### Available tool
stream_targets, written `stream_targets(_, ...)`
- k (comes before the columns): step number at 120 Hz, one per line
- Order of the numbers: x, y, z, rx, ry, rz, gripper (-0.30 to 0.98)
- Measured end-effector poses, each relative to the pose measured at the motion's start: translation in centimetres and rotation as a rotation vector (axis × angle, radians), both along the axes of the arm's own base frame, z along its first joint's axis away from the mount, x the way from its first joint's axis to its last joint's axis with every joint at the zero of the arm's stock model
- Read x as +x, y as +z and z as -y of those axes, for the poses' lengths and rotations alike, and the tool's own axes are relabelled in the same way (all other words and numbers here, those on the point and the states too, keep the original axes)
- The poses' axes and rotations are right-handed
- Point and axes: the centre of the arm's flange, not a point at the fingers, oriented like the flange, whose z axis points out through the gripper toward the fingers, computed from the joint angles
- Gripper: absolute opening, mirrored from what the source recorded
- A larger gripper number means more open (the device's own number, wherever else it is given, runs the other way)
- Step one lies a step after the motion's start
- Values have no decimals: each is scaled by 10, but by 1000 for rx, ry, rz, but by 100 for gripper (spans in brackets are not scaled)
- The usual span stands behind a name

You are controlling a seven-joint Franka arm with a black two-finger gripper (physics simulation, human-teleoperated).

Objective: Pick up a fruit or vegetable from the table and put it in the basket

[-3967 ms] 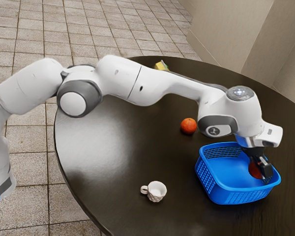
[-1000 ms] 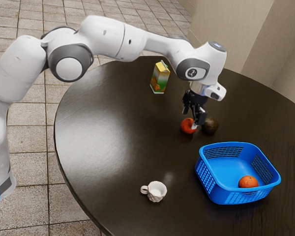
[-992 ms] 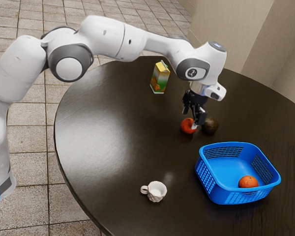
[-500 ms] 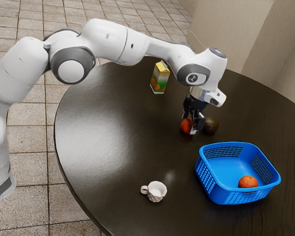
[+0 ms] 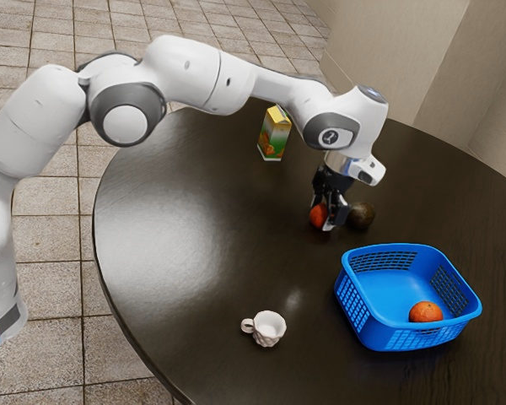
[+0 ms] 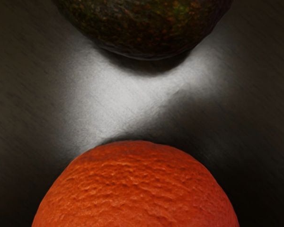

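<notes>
Basket orange in, table orange at the gripper

Clock centred on the table orange, twelve toward the exterior view's far side: one cup stands at seven; one blue basket at four, with one of the two oranges inside. The other is on the table at the gripper; whether that is apart or clamped on it cannot be told. One avocado lies at three, one carton stands at eleven.

One fruit is in, but the task is not yet met; the second still needs lifting, carrying and releasing.

The dark table is laid with basket, cup and carton. Orange and avocado are borne too.
</notes>
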Motion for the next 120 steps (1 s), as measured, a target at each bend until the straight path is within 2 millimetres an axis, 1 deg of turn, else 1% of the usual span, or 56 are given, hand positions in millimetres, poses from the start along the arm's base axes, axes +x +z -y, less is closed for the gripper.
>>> stream_targets(10, 0, 0, 0, 0, -2, -1, 47)
stream_targets(19, 1, 2, -1, 4, -2, 3, 35)
stream_targets(28, 1, 2, -2, 11, -1, 5, 29)
stream_targets(36, 0, 5, -2, 16, 1, 8, 31)
stream_targets(49, 0, 16, -5, 22, 7, 18, 33)
stream_targets(59, 0, 34, -2, 24, 7, 39, 32)
stream_targets(66, 1, 56, 7, 22, -3, 66, 31)
stream_targets(76, -5, 97, 36, 20, -35, 113, 31)
stream_targets(81, -10, 117, 67, 17, -73, 137, 31)
stream_targets(86, -17, 129, 104, 12, -118, 148, 33)
stream_targets(93, -27, 138, 153, 3, -180, 156, 34)
stream_targets(98, -33, 140, 179, -3, -211, 157, 34)
stream_targets(103, -37, 141, 196, -10, -229, 156, 34)
stream_targets(109, -40, 140, 209, -18, -241, 158, 34)
stream_targets(120, -35, 132, 219, -29, -240, 175, 34)
